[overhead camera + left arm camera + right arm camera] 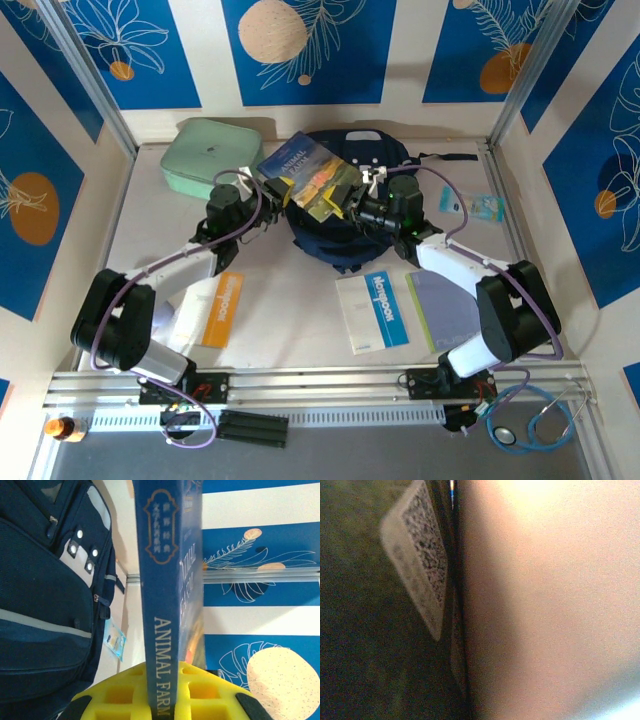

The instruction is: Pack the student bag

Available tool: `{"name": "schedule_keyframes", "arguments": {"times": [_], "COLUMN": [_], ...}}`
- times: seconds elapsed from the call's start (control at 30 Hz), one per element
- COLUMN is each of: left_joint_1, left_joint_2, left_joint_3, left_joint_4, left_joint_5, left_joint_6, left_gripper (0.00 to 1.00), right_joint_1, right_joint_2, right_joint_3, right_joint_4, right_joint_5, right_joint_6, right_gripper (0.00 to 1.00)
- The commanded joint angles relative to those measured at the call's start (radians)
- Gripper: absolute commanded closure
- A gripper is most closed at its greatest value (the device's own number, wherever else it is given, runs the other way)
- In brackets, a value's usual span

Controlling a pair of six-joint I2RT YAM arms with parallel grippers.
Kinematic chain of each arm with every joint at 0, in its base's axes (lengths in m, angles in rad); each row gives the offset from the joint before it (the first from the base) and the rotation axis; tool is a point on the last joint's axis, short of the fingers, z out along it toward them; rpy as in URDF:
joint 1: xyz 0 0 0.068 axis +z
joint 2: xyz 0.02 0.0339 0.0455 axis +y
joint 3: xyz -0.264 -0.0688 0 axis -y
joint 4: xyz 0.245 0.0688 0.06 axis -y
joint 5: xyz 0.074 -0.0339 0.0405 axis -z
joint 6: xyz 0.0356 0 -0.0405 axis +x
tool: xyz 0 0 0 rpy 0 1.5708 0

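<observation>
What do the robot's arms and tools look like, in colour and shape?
The left arm and right arm have white links and bulky black joints, each carrying a purple cable. The left tool has yellow fingers with a grid of square recesses.

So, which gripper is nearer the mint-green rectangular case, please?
Left: the left gripper, gripping a blue book, is beside the case; the right gripper is farther, over the navy fabric backpack.

The blue book (170, 605) bears "ANIMAL FARM" down its spine, under a framed Chinese title.
</observation>
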Motion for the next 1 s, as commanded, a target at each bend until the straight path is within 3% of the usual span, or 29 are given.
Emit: {"name": "schedule_keyframes", "arguments": {"times": [0.0,0.07,0.17,0.23,0.33,0.43,0.7,0.87,0.97], "left_joint_1": [-0.003,0.003,0.006,0.001,-0.01,-0.029,-0.069,-0.071,-0.077], "left_joint_2": [-0.045,-0.046,-0.046,-0.027,0.027,0.109,0.425,0.584,0.62], "left_joint_3": [-0.011,-0.004,0.055,0.118,0.194,0.288,0.624,0.76,0.736], "left_joint_4": [0.035,-0.028,-0.3,-0.483,-0.62,-0.706,-0.868,-0.96,-0.958], "left_joint_5": [0.04,0.059,0.06,0.045,0.026,0.018,0.073,0.015,0.007], "left_joint_6": [0.047,0.142,0.383,0.542,0.71,0.831,0.981,0.961,0.932], "left_gripper": [1.0,0.97,0.83,0.65,0.44,0.34,0.34,0.39,0.41], "right_joint_1": [-0.007,-0.016,-0.043,-0.071,-0.121,-0.179,-0.278,-0.307,-0.308], "right_joint_2": [-0.036,-0.069,-0.137,-0.19,-0.261,-0.304,-0.374,-0.352,-0.318], "right_joint_3": [0.012,-0.004,-0.017,-0.009,0.004,0.007,0.022,0.038,0.058], "right_joint_4": [-0.041,-0.092,-0.212,-0.334,-0.479,-0.583,-0.857,-0.966,-1.02], "right_joint_5": [0.0,0.023,0.058,0.075,0.105,0.121,0.262,0.326,0.382], "right_joint_6": [-0.067,-0.108,-0.185,-0.251,-0.343,-0.401,-0.472,-0.519,-0.557], "right_gripper": [0.88,0.99,1.0,1.0,1.0,1.0,1.0,1.0,1.0]}}
